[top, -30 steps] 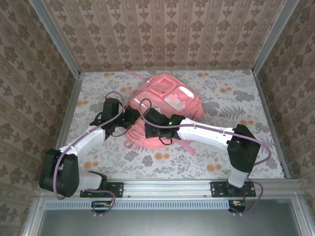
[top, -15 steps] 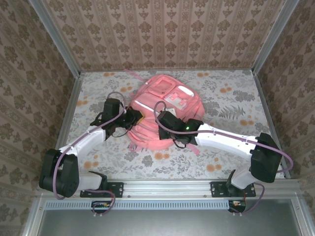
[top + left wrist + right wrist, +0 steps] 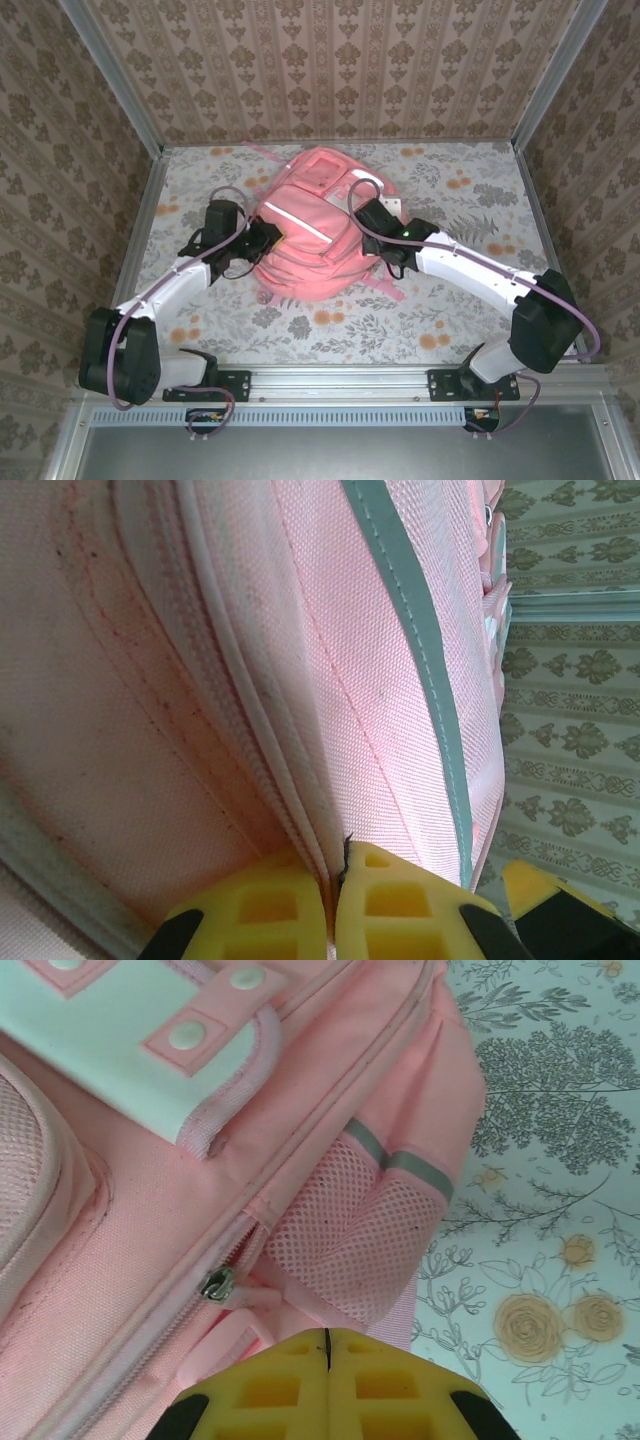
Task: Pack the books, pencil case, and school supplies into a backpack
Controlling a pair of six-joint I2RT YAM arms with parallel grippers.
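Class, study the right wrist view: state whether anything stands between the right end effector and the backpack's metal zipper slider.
Nothing visible does. The right end effector, shut, sits close to the zipper slider on the backpack; only the backpack's own pink fabric lies between them.

My yellow fingertips (image 3: 270, 1390) look like matt moulded plastic. The backpack (image 3: 150, 1210) is matt woven pink cloth, its side pocket (image 3: 350, 1230) open mesh, the zip pull (image 3: 217, 1283) shiny metal, the pale patch (image 3: 110, 1030) smooth.

Patterned wallpaper walls (image 3: 330, 60), floral tabletop (image 3: 470, 190)
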